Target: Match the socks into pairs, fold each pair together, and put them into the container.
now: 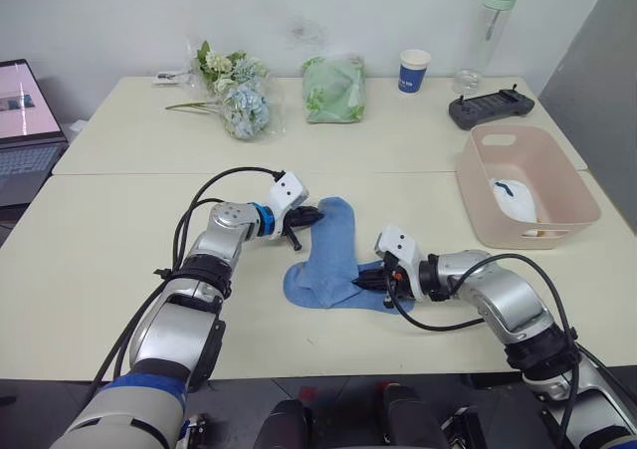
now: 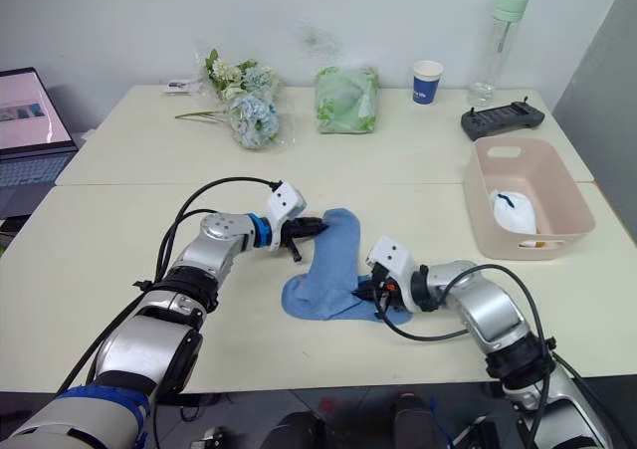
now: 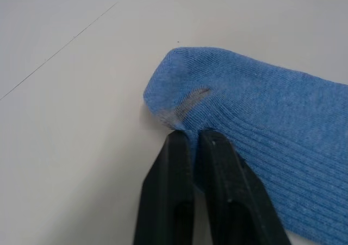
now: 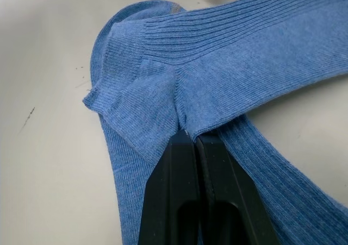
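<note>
Light blue socks (image 1: 328, 260) lie stacked on the near table's middle. My left gripper (image 1: 315, 213) is shut on the far toe end of the blue sock (image 3: 255, 114). My right gripper (image 1: 364, 279) is shut on the upper blue sock's right edge (image 4: 185, 93), beside the heel. The pale pink container (image 1: 526, 182) stands at the right of the table, with a folded white sock pair (image 1: 514, 200) inside it.
On the far table are a flower bunch (image 1: 237, 96), a green cloth bundle in plastic (image 1: 334, 88), a blue-and-white paper cup (image 1: 414, 71), a clear bottle (image 1: 495, 23) and a black controller (image 1: 491, 107). A laptop (image 1: 25, 130) sits at the far left.
</note>
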Robot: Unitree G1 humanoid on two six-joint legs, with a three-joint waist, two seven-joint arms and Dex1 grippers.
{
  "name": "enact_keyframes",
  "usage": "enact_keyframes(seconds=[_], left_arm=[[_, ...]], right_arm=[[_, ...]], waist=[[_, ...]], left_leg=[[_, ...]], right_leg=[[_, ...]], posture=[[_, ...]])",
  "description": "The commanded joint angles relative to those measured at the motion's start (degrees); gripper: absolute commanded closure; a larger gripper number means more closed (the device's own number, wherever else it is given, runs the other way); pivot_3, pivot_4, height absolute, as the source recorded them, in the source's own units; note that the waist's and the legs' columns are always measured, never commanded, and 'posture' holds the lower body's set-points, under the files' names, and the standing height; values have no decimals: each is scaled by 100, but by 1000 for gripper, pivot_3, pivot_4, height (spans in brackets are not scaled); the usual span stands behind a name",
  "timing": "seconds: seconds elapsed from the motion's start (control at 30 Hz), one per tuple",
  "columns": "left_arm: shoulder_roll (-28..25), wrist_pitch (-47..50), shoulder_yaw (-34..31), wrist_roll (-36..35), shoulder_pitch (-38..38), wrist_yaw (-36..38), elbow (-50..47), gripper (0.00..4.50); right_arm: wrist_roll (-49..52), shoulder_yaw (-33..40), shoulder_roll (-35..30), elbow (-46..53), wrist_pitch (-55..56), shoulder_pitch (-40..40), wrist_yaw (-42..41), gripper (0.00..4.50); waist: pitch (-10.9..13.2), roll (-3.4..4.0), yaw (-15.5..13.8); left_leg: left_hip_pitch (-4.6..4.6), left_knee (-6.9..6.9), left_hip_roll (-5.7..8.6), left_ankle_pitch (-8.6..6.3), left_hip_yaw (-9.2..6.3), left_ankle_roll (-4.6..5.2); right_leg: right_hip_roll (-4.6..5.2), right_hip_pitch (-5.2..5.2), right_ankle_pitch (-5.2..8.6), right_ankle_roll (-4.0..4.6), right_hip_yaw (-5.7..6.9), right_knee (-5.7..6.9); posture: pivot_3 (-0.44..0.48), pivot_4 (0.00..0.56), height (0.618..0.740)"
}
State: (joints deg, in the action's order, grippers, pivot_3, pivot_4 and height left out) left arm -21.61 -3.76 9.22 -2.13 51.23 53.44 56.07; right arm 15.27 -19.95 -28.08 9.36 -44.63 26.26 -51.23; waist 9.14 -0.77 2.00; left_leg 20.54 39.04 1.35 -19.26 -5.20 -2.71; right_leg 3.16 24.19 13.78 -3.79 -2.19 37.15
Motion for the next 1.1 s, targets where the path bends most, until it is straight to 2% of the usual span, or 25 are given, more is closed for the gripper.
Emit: enact_keyframes(seconds=[0.03,0.3,0.57,0.73,1.1], left_arm=[[-144,159,-232,-126,-125,127,-364,4466],[-229,876,-544,-341,-795,-34,-1636,4466],[-225,1037,-456,-244,-938,-54,-2027,4466],[-227,1057,-477,-245,-918,-43,-2015,4500],[-230,1018,-436,-191,-894,-9,-1998,4500]], right_arm=[[187,259,-92,268,-75,151,-81,4500],[379,315,-189,400,-373,316,-80,4500],[144,26,-185,198,-270,272,38,4500],[139,47,-171,191,-204,266,31,3132],[295,207,-16,185,-334,323,101,3132]], waist=[[0,0,8],[0,0,9],[0,0,-1],[0,0,-3],[0,0,-3]], left_leg=[[0,0,0,0,0,0],[4,0,-2,0,-40,0],[5,0,0,0,-40,0],[5,0,0,0,-40,-1],[5,0,0,0,-40,-1]], right_leg=[[0,1,0,0,0,0],[0,2,0,0,3,-2],[0,2,0,0,4,-2],[0,3,0,0,4,-2],[0,3,0,0,3,-3]], posture=[[0,150,740],[0,150,740],[0,150,740],[0,150,740],[0,150,740]])
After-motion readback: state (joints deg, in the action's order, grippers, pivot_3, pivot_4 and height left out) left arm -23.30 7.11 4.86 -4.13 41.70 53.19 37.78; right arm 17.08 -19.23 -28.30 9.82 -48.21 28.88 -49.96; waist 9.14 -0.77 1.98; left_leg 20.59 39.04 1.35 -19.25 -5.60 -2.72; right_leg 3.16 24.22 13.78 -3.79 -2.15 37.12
